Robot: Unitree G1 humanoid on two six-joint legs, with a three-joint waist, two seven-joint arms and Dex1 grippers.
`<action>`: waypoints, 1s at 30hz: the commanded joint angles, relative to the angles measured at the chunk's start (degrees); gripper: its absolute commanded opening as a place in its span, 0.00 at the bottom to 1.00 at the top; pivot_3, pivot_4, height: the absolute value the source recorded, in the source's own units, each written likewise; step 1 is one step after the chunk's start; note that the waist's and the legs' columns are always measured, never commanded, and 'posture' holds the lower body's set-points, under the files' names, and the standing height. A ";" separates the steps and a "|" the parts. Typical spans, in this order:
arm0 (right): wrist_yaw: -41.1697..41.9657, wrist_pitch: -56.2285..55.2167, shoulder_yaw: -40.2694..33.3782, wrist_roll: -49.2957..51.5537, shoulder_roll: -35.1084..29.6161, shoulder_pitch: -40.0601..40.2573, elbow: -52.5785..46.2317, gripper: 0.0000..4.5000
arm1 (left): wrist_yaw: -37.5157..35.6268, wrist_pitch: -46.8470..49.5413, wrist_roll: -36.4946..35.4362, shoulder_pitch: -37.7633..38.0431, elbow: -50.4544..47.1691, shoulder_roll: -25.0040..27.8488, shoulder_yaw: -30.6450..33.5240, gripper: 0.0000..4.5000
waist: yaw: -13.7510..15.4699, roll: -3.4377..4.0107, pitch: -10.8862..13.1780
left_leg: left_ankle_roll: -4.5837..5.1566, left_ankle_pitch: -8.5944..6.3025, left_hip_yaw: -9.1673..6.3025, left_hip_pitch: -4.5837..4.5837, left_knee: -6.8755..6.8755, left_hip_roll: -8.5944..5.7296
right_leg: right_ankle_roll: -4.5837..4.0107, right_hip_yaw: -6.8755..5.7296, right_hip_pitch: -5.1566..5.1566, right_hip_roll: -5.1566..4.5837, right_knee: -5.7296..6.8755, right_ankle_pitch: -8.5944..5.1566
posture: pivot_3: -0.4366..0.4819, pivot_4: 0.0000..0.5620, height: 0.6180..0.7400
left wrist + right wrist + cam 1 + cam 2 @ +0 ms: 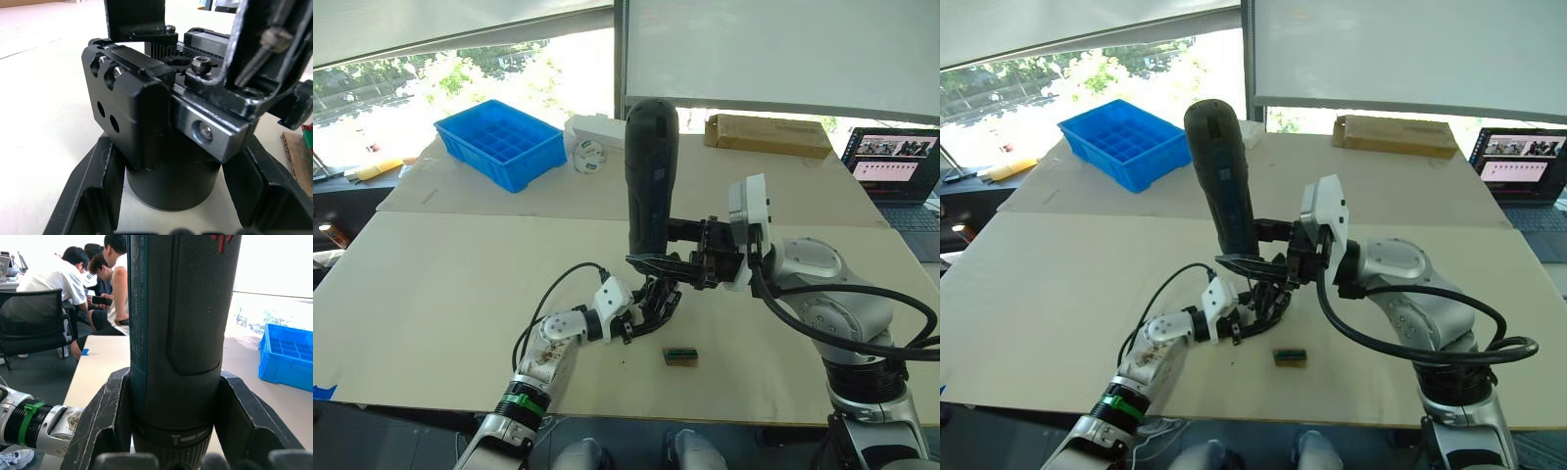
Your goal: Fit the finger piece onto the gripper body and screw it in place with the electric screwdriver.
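Left wrist view: screwdriver bit right above gripper body, screwing stage underway. Right gripper clamps electric screwdriver upright; left gripper pins body.

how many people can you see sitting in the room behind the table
4, in the right wrist view: a person in a white shirt at the far desk, two more beside them, and a fourth partly behind the electric screwdriver. Others may be hidden.
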 commanded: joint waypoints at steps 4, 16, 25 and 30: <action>-0.75 1.47 -1.50 2.49 0.61 -1.69 -2.58 0.43 | -0.70 2.01 0.10 2.40 1.41 0.34 -1.25 0.51 | -0.04 0.00 0.00 | 0.00 0.00 0.00 0.01 0.00 0.00 | 0.00 0.00 0.00 -0.01 0.00 0.00 | 0.48 0.27 1.00; -0.73 2.49 -1.49 2.52 0.74 -1.48 -3.01 0.43 | -0.53 2.61 0.17 2.77 1.03 0.19 -1.39 0.51 | -0.03 0.00 0.00 | 0.00 0.00 0.00 0.00 0.00 0.00 | 0.00 0.00 0.00 -0.01 -0.01 0.00 | 0.48 0.27 1.00; -4.96 6.97 -5.73 9.58 0.99 -5.77 -3.73 0.43 | -0.55 2.57 0.14 2.96 1.16 0.26 -1.24 0.51 | -0.03 0.00 0.00 | 0.00 0.00 -0.01 0.00 0.00 0.01 | -0.01 0.00 -0.01 -0.07 -0.01 0.00 | 0.48 0.27 1.00; -5.60 7.55 -6.18 9.91 0.07 -6.00 -3.73 0.43 | -0.65 2.69 0.09 3.11 0.98 0.23 -1.32 0.51 | -0.06 0.01 -0.01 | 0.00 -0.01 -0.01 0.00 -0.02 0.02 | -0.01 0.00 -0.01 -0.10 -0.02 0.00 | 0.48 0.27 1.00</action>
